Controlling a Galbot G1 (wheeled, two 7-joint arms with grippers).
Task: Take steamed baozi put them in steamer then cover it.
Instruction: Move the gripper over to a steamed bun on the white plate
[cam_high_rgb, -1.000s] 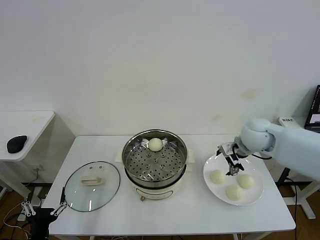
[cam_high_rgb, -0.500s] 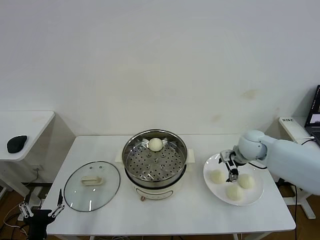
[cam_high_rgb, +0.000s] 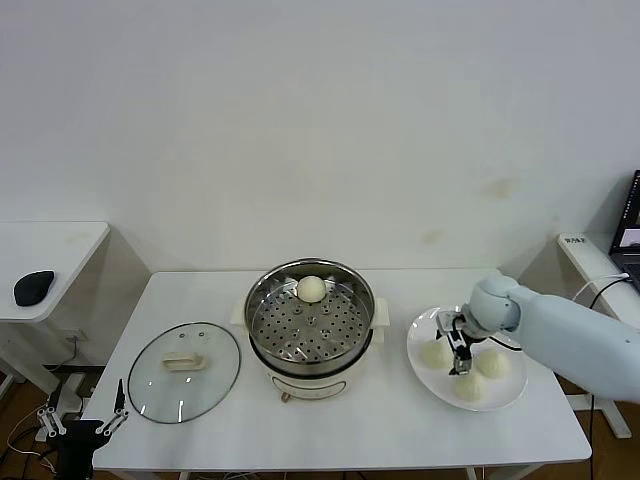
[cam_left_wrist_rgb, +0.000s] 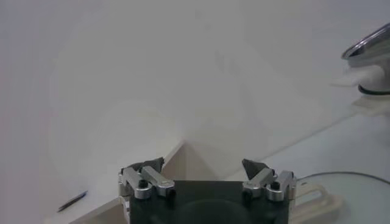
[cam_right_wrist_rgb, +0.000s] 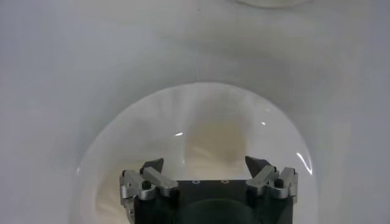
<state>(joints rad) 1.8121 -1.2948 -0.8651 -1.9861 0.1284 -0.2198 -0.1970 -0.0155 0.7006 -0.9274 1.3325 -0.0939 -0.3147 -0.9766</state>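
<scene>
The steamer (cam_high_rgb: 310, 325), a shiny pot on a cream base, stands mid-table with one steamed baozi (cam_high_rgb: 311, 288) at the back of its perforated tray. Three more baozi (cam_high_rgb: 435, 353) (cam_high_rgb: 490, 362) (cam_high_rgb: 468, 386) lie on a white plate (cam_high_rgb: 420, 333) to its right. My right gripper (cam_high_rgb: 457, 347) hangs open low over that plate, among the buns, holding nothing. In the right wrist view its open fingers (cam_right_wrist_rgb: 204, 164) frame the plate (cam_right_wrist_rgb: 100, 152) and a cream patch just ahead. The cover (cam_high_rgb: 184, 370), a glass lid, lies flat left of the steamer. My left gripper (cam_high_rgb: 80, 427) is parked open above the table's front left corner.
A small side table (cam_high_rgb: 50, 245) with a black mouse (cam_high_rgb: 33, 287) stands at the far left. The left wrist view shows the open left gripper (cam_left_wrist_rgb: 203, 165), a table edge and the steamer's rim (cam_left_wrist_rgb: 372, 49) far off. A laptop edge (cam_high_rgb: 630, 225) is at the far right.
My right gripper has come down and slightly nearer over the plate, the arm lowering with it. The left gripper sank a little early on, then held still. The baozi have not moved.
</scene>
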